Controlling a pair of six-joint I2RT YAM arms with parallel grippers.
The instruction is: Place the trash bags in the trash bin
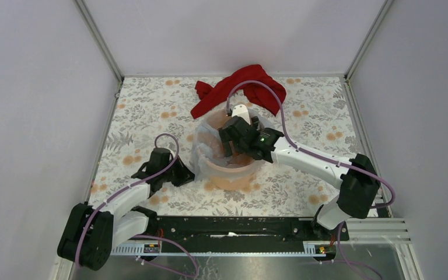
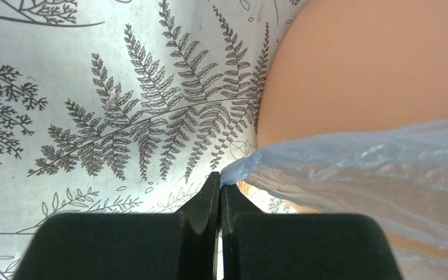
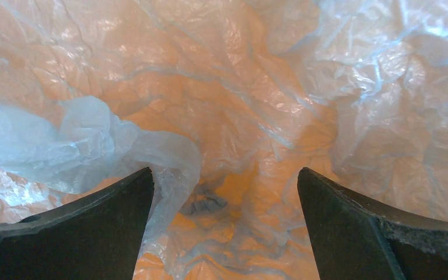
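Red cloth [image 1: 237,87] behind bin [image 1: 233,178]; left end effector [image 2: 220,179] pinches bag [image 2: 356,169], right end effector [image 3: 224,178] spread.

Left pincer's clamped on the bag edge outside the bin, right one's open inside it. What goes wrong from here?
1. The left pincer is shut on a corner of the trash bag, low beside the orange bin. A pull may tear the thin film or tip the bin.
2. The right pincer hangs open over wrinkled film inside the bin. Lifting out might snag it and drag the bag out.
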